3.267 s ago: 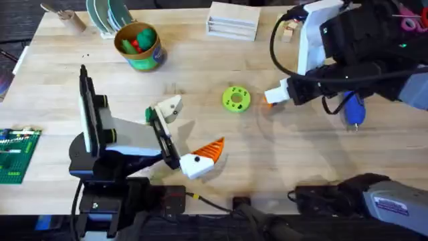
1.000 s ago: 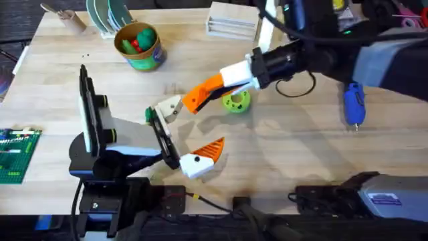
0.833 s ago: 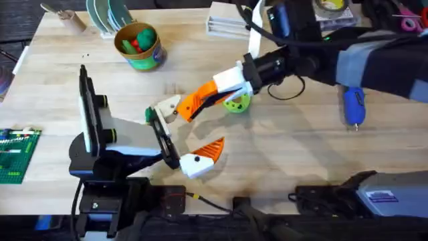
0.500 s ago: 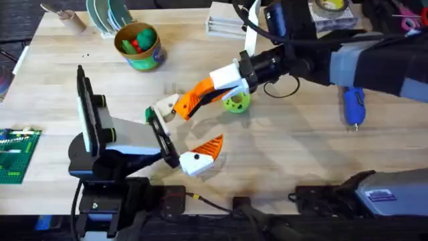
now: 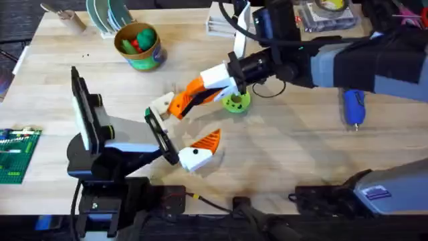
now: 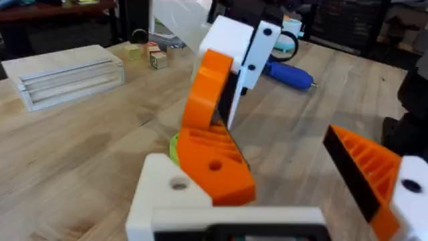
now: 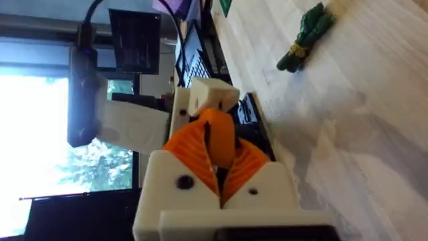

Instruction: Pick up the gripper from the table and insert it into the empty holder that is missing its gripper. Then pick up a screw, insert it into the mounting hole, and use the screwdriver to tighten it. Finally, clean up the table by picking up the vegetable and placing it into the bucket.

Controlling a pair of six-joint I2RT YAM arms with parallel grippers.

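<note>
Just left of the tabletop's (image 5: 287,144) middle, the right tool (image 5: 182,104) pinches the gripper (image 6: 215,161) between its pads, pressing it against the holder (image 5: 162,105) on the left tool (image 5: 179,130), whose fingers stand apart. The gripper looks light, stiff and slick, so a squeeze across its flat flanks seems best.

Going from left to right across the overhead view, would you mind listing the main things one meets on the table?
green brick board → bucket → holder → right gripper, shut on the orange gripper → lime-green disc → screwdriver
</note>
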